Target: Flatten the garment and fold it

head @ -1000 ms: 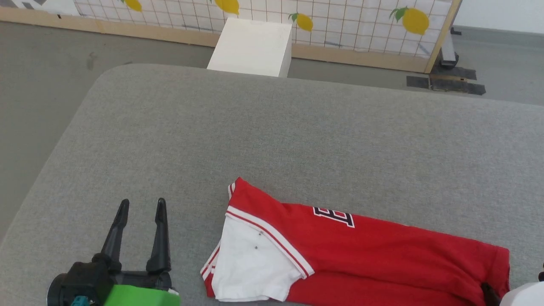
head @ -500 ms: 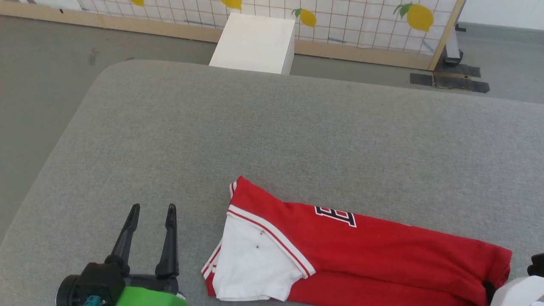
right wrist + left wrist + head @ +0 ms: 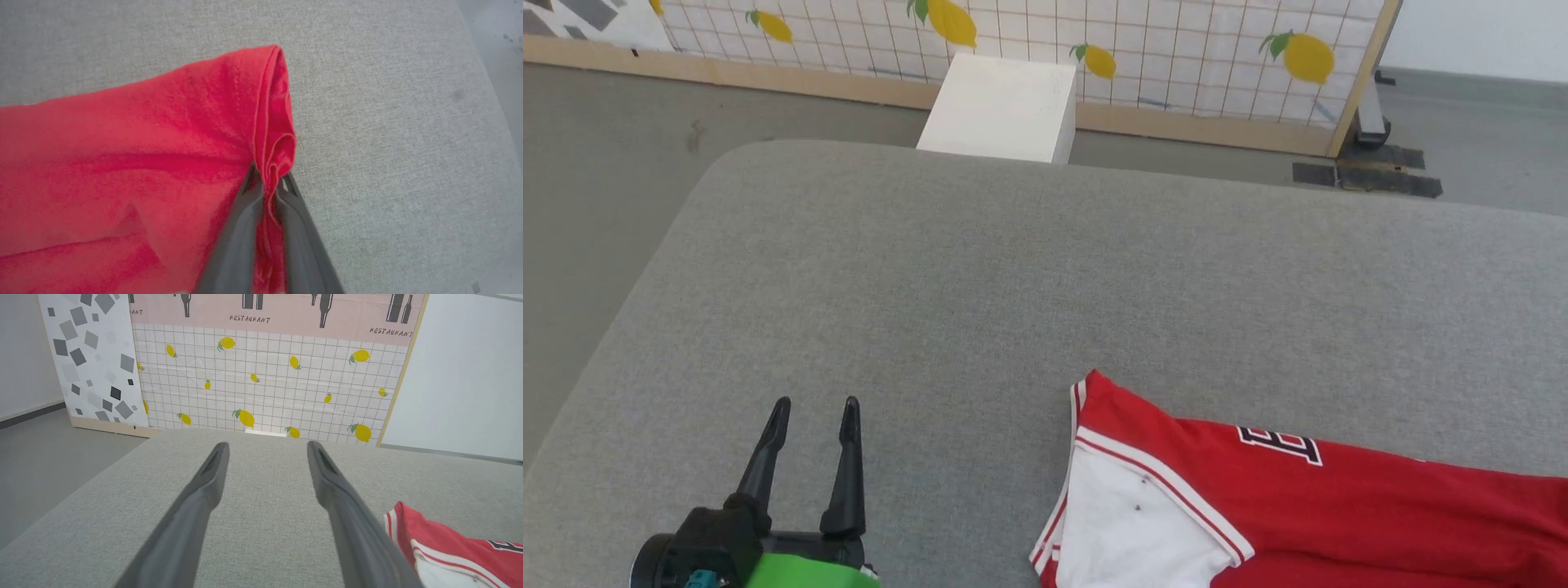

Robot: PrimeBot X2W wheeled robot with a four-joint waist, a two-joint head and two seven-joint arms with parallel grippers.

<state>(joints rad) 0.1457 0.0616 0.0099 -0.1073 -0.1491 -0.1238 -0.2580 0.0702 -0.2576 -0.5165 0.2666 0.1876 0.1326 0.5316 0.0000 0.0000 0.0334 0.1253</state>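
Note:
The garment [image 3: 1339, 523], a red jersey with a white sleeve and striped trim, lies folded lengthwise at the lower right of the grey padded surface [image 3: 1013, 269]. Part of a black-and-white letter shows on it. My left gripper [image 3: 817, 402] stands open at the lower left, well to the left of the sleeve and touching nothing. In the left wrist view its gripper [image 3: 267, 444] frames bare padding, with the garment [image 3: 449, 543] at the lower right. My right gripper [image 3: 270, 175] is shut on a bunched red edge of the garment [image 3: 122, 163].
A white box [image 3: 1001, 106] stands on the floor behind the surface's far edge, in front of a lemon-patterned panel [image 3: 1176, 41]. The surface's left edge is near my left gripper. In the right wrist view the surface's edge [image 3: 490, 102] runs well to the right of the held cloth.
My right gripper has shut on the garment's edge, and the garment has slid to the right across the surface. The head camera has shifted slightly. The left gripper stays open.

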